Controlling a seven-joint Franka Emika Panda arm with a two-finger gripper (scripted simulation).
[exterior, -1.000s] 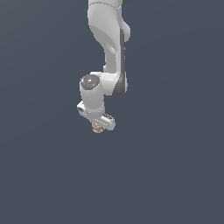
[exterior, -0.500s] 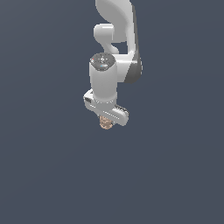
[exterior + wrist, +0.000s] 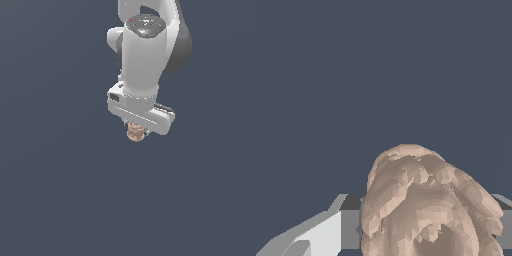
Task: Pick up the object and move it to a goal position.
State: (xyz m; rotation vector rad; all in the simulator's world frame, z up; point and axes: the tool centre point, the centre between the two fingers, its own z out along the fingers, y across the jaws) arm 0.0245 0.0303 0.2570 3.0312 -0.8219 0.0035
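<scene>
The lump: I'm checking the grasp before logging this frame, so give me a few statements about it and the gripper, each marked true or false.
1. The lump sits just under the gripper. True.
2. The lump is smooth and blue. False: it is tan-brown and bumpy.
3. The gripper is shut on the lump. True.
4. The lump is larger than the gripper. False: in the exterior view it is much smaller.

Plain, dark slate-blue backdrop (image 3: 55,190) on all sides

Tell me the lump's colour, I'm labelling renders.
Tan-brown, bumpy and ridged lump, clearest in the wrist view.
</scene>
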